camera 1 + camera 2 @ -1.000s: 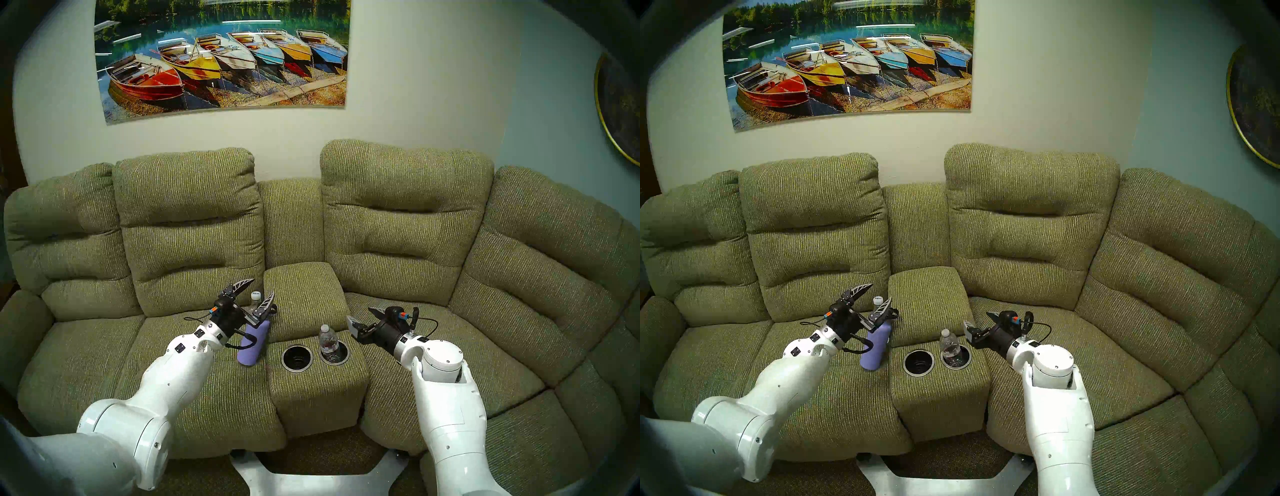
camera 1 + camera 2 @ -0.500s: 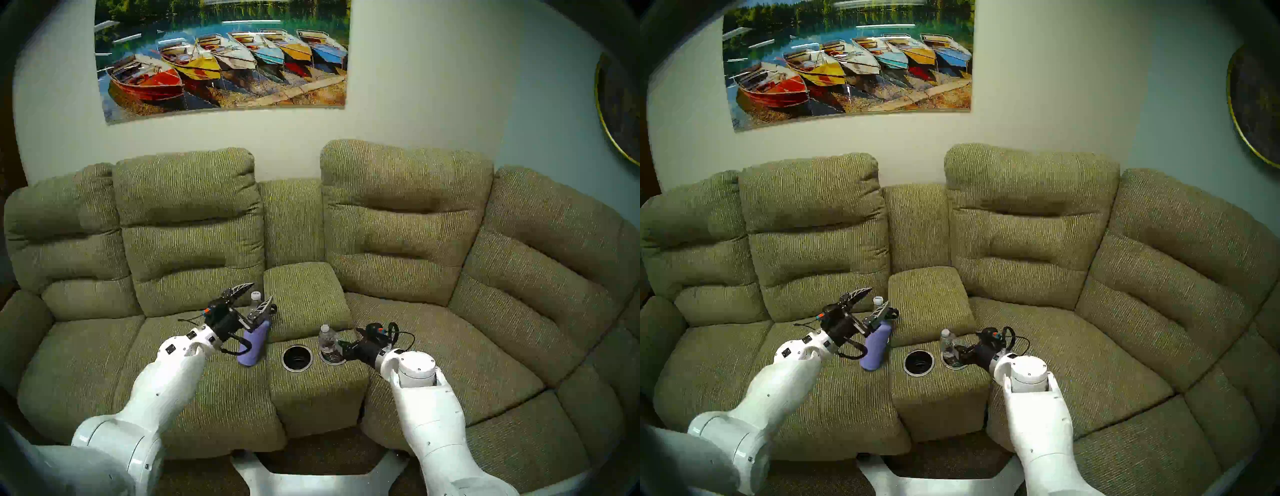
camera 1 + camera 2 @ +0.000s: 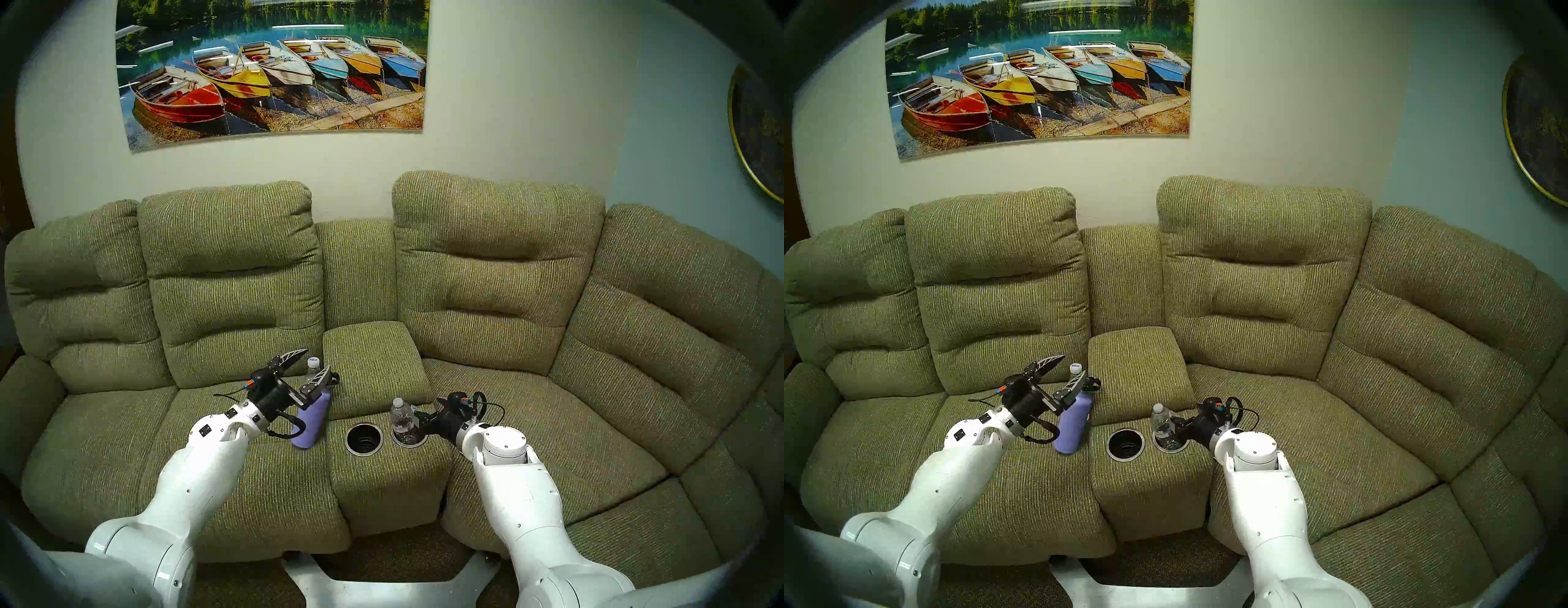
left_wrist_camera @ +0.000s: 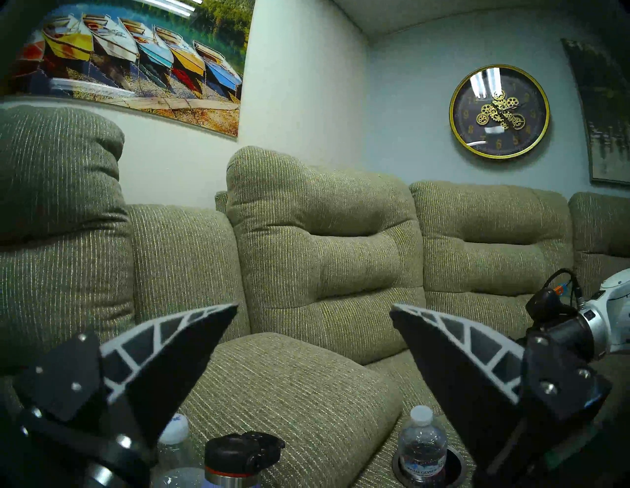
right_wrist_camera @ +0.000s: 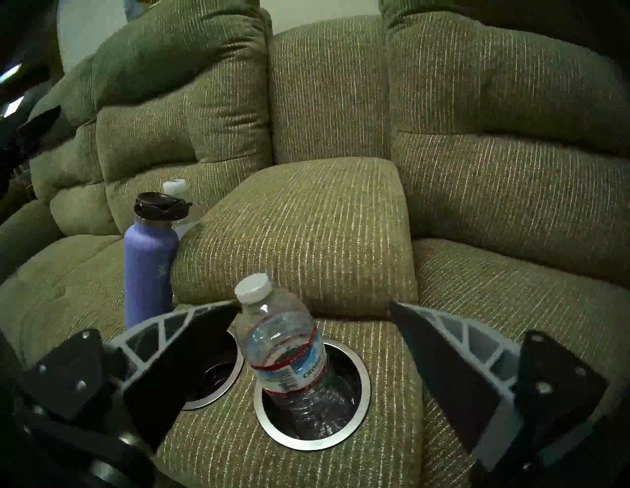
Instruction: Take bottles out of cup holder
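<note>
The lavender flask (image 3: 312, 420) with a black cap stands on the left seat cushion and leans against the console; it also shows in the right wrist view (image 5: 148, 269). My left gripper (image 3: 316, 360) is open and empty just above its cap (image 4: 243, 453). The small clear plastic bottle (image 3: 402, 418) with a white cap stands tilted in the cup holder's right well (image 5: 364, 381). My right gripper (image 5: 313, 304) is open, with this bottle (image 5: 283, 347) between its fingertips, close to the left one in that view. The left well (image 3: 348, 439) is empty.
Another clear bottle stands behind the flask; its white cap (image 3: 312, 362) and part of its clear upper body show. The padded console lid (image 3: 373, 361) rises just behind the wells. Green seat cushions (image 3: 530, 446) lie on both sides. The robot's base (image 3: 382, 590) is on the floor in front.
My right arm has swung left and down, bringing its open gripper up to the small bottle in the right well. My left arm has drawn back slightly; the flask has not moved.
</note>
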`<state>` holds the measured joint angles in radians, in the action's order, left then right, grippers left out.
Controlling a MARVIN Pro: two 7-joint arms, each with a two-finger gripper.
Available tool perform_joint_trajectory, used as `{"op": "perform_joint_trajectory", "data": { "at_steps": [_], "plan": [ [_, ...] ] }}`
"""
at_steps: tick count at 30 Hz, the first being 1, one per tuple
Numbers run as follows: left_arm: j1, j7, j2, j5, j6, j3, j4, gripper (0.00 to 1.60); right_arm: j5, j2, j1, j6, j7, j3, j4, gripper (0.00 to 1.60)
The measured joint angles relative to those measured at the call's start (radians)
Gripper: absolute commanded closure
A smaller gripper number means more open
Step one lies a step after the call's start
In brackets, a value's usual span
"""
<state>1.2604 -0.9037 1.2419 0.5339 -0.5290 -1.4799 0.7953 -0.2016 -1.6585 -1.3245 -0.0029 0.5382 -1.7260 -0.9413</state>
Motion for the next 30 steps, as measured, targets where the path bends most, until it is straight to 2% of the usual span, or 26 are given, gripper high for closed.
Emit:
{"op": "perform_joint_trajectory", "data": {
  "at_steps": [9,15,22,30],
  "plan": [
    [0.003,0.021,-0.001,-0.002,-0.004,0.000,0.019,0.00,0.019,-0.006,0.006,-0.025,0.007,-0.022,-0.020,0.00],
    [0.003,0.028,-0.002,-0.003,-0.006,0.000,0.024,0.00,0.008,-0.005,0.017,-0.022,0.028,-0.002,-0.009,0.00],
    [0.003,0.036,-0.003,-0.002,-0.007,0.000,0.023,0.00,-0.038,-0.005,0.069,-0.014,0.030,0.028,0.091,0.00],
    [0.002,0.040,-0.007,-0.001,-0.008,-0.001,0.018,0.00,-0.073,-0.006,0.143,-0.011,-0.005,0.037,0.208,0.00]
  ]
}}
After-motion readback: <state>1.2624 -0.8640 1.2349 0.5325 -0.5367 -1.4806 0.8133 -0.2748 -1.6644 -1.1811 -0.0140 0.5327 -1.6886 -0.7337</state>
